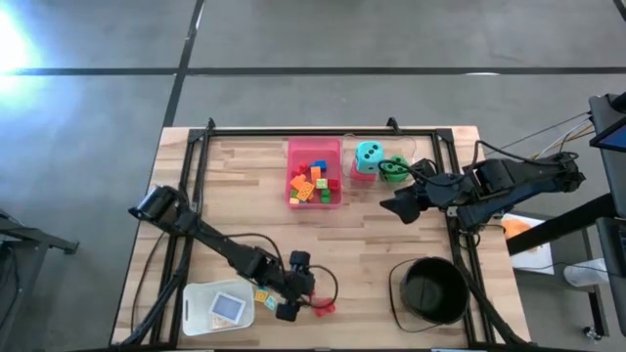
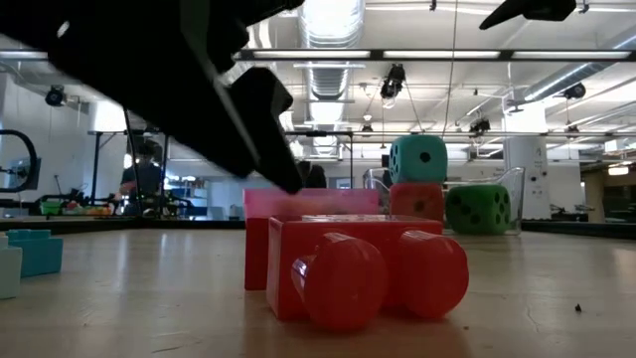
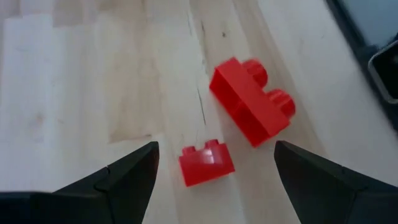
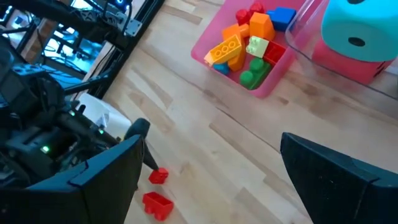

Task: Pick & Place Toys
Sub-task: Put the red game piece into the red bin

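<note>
Two red bricks lie on the wood table near its front edge: a small one (image 3: pixel 206 163) and a larger two-stud one (image 3: pixel 252 101), which lies on its side (image 2: pixel 358 264). My left gripper (image 3: pixel 216 149) hangs open just above them, tilted down, its fingers on either side of the small brick without touching it. More bricks fill the pink tray (image 1: pixel 314 173). The teal die (image 1: pixel 369 154) rests on the red die (image 4: pixel 348 62), with the green die (image 1: pixel 394 168) beside them. My right gripper (image 1: pixel 401 205) waits open, high up, right of the tray.
A black round bucket (image 1: pixel 430 291) stands at the front right. At the front left, a white container (image 1: pixel 217 307) holds a card, with a small teal brick (image 2: pixel 35 251) beside it. Black rails frame the table. Bare wood lies between the tray and the red bricks.
</note>
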